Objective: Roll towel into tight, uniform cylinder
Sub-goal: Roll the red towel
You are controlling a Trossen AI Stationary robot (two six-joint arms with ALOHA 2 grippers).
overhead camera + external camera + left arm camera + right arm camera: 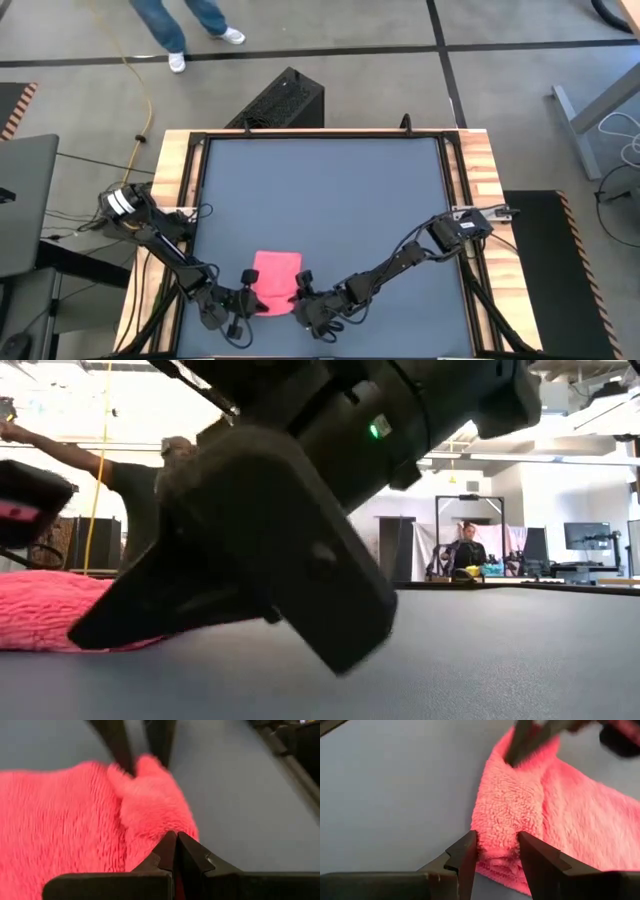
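Note:
The bright pink towel (275,272) lies flat on the dark grey tabletop (320,190) near its near edge, with its near end raised into a thick fold or roll. My left gripper (250,287) is at that end's left corner, shut on the cloth (150,810). My right gripper (302,288) is at the right corner, part open around the fold (520,810). In the low view the right gripper (300,560) fills the foreground, and the towel (45,615) shows behind it at the left. My left gripper pinches the left end of the towel's raised near fold (165,827) between its two fingers, which meet on it. The fingers come at a slant from the table's left, along the fold. The towel rests on the table. My right gripper has the right end of the thick near fold (497,847) between its two fingers (467,852), several layers thick. The fingers come low from the table's right, along the fold. The rest of the towel lies slack on the table.
The table has a black frame (470,170) around the grey top. A black box (285,100) stands on the floor beyond the far edge, and a person's legs (190,25) show there. People stand in the room behind (465,550).

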